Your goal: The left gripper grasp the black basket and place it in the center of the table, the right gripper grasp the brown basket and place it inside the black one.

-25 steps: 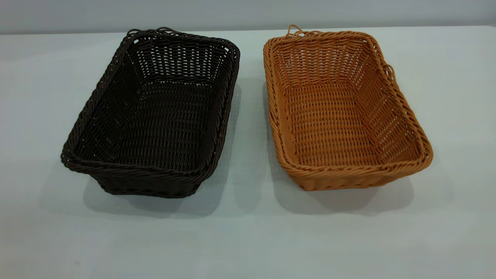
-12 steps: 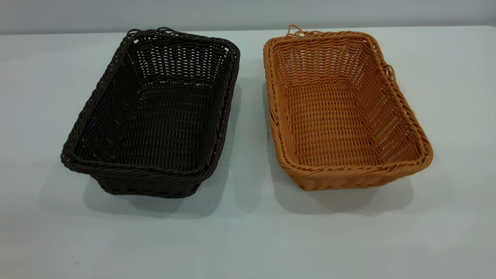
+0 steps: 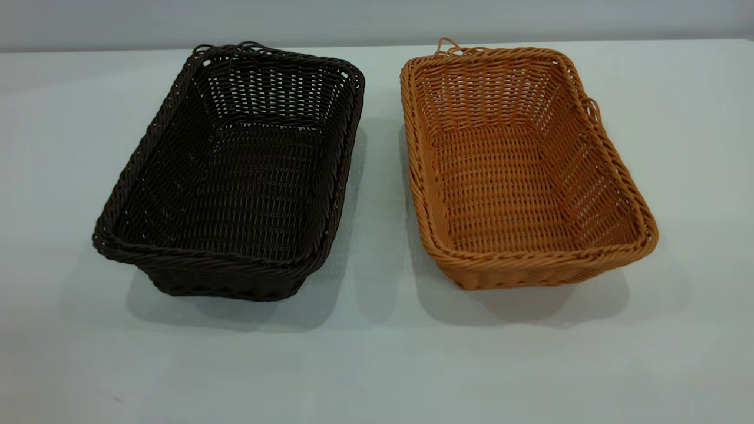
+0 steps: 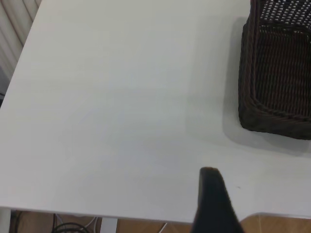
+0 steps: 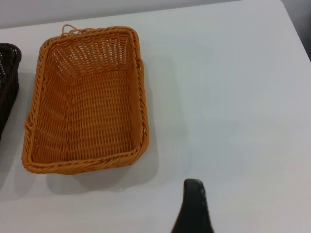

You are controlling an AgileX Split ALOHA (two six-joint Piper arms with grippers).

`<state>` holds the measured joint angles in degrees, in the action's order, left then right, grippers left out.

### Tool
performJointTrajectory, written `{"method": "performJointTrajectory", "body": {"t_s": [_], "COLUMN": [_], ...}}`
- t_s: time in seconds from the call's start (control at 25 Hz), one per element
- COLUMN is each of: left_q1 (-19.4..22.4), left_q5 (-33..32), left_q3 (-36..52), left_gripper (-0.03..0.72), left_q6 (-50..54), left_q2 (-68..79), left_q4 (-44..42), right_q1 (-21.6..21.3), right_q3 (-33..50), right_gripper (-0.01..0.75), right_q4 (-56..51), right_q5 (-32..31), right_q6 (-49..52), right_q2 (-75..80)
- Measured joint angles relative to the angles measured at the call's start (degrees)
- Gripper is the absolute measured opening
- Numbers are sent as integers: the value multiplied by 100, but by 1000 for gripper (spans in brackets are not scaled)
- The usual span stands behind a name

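Note:
The black basket stands on the white table at the left, and the brown basket stands beside it at the right, a narrow gap between them. Both are upright and empty. Neither gripper shows in the exterior view. In the left wrist view only a dark tip of my left gripper shows, above the table's edge, well apart from the black basket's corner. In the right wrist view a dark tip of my right gripper shows over bare table, apart from the brown basket.
The table's edge runs close under the left gripper, with floor and cables beyond it. A pale wall lies behind the table. Bare tabletop spreads in front of both baskets and to the right of the brown one.

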<state>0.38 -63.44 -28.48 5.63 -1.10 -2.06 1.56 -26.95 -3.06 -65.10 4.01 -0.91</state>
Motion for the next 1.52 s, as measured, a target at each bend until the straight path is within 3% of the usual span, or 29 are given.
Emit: {"method": "performJointTrajectory", "body": {"t_s": [0.36, 0.56, 0.8, 1.0, 1.12, 1.24, 1.52], "left_q1": [0, 5, 5, 5, 5, 5, 5], "left_q5": [66, 411, 1320, 2249, 2841, 3305, 3645], "left_q3": [-12, -237, -749, -1264, -1523, -1748, -2509], "left_gripper": [429, 428, 449, 552, 596, 601, 592], "left_q6": [21, 212, -415, -1024, -1488, -2044, -3378], "left_q2": [9, 845, 2885, 4563, 5401, 6145, 7658], "left_q4": [0, -5, 7, 166, 502, 989, 2334], "right_q1": [0, 0, 0, 0, 53, 407, 1945], "right_q3": [-19, -72, -77, -77, -88, -94, -134], "right_gripper": [506, 547, 584, 584, 584, 584, 584], "right_q4": [-157, -749, -1516, -2746, -3933, -5050, -7291], "right_q5": [71, 673, 1744, 2384, 2411, 2283, 2609], "right_q6": [-312, -941, -1486, -2648, -3291, -3610, -3395], "right_q2": [123, 1586, 3554, 5062, 5901, 6740, 8712]}}
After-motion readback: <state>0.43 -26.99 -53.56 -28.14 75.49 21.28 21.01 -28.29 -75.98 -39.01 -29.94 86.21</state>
